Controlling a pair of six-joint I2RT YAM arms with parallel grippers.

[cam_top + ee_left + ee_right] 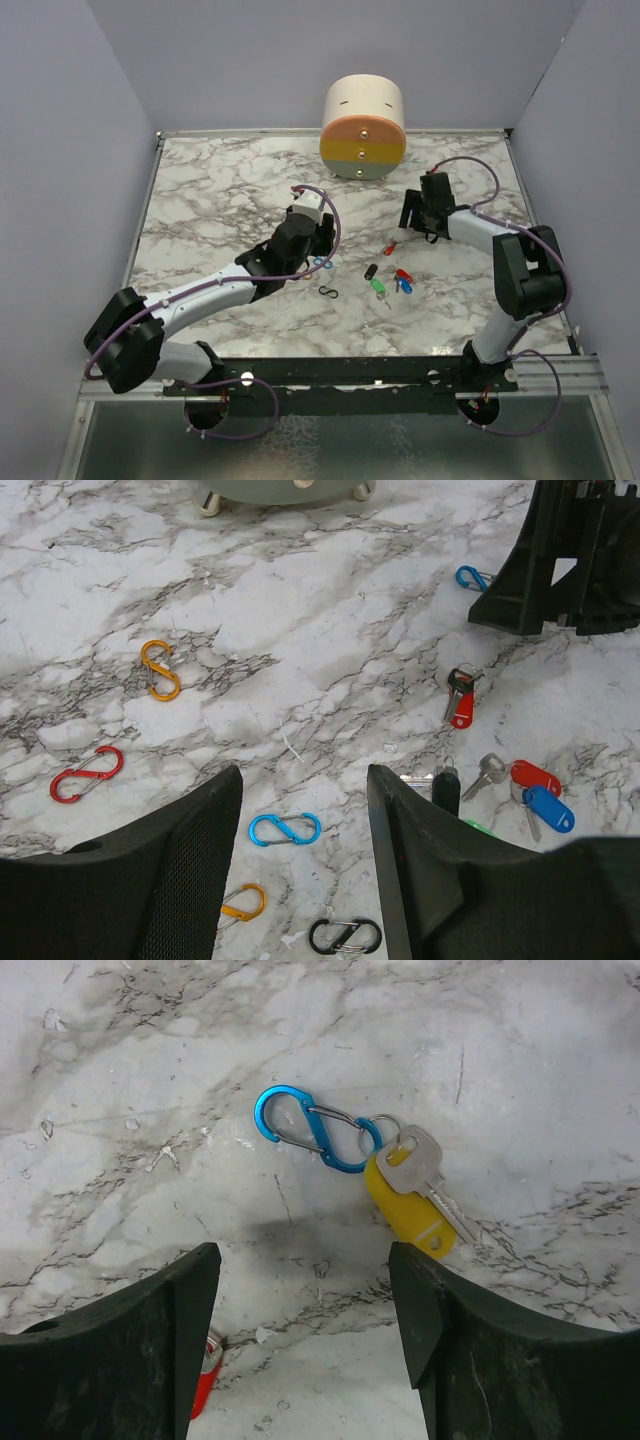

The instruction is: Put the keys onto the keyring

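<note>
Just ahead of the right end effector (305, 1295) lies a yellow key (415, 1222).

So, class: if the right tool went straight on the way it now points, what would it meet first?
Probably the blue clip and the yellow key joined to it, lying on the marble tabletop ahead of the open right tool; depth is unclear.

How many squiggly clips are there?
6. Orange clip and red clip far left; blue clip, second orange clip, black clip at the left gripper; second blue clip beside the right gripper. Others may be hidden.
</note>
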